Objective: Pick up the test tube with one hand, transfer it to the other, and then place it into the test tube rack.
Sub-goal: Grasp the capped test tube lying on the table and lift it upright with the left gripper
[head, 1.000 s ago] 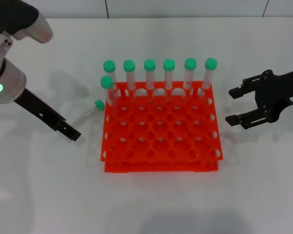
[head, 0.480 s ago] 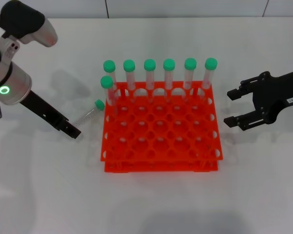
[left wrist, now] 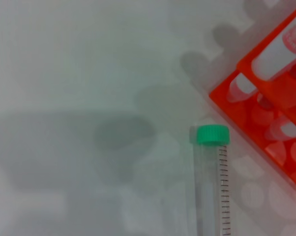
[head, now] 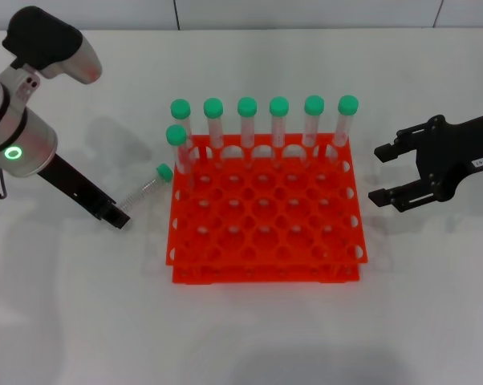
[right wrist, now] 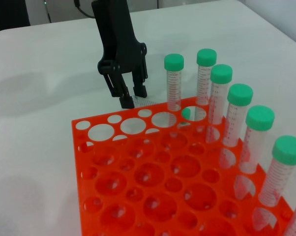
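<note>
A test tube (head: 144,188) with a green cap lies on the white table just left of the orange test tube rack (head: 265,271), cap toward the rack. It also shows in the left wrist view (left wrist: 210,187). My left gripper (head: 117,218), unlabelled, sits low at the tube's bottom end. In the right wrist view the left gripper (right wrist: 132,96) has its fingers a little apart. My right gripper (head: 375,174), with a white label, hangs open and empty to the right of the rack.
Several green-capped tubes (head: 278,128) stand along the rack's far row, with one more (head: 177,148) just in front at the left corner. The rack's other holes are unfilled. The rack corner (left wrist: 266,113) lies close to the lying tube.
My left arm's wrist has swung to the right while its gripper tip stayed by the tube's end. The tube has not moved. The right gripper has barely shifted.
</note>
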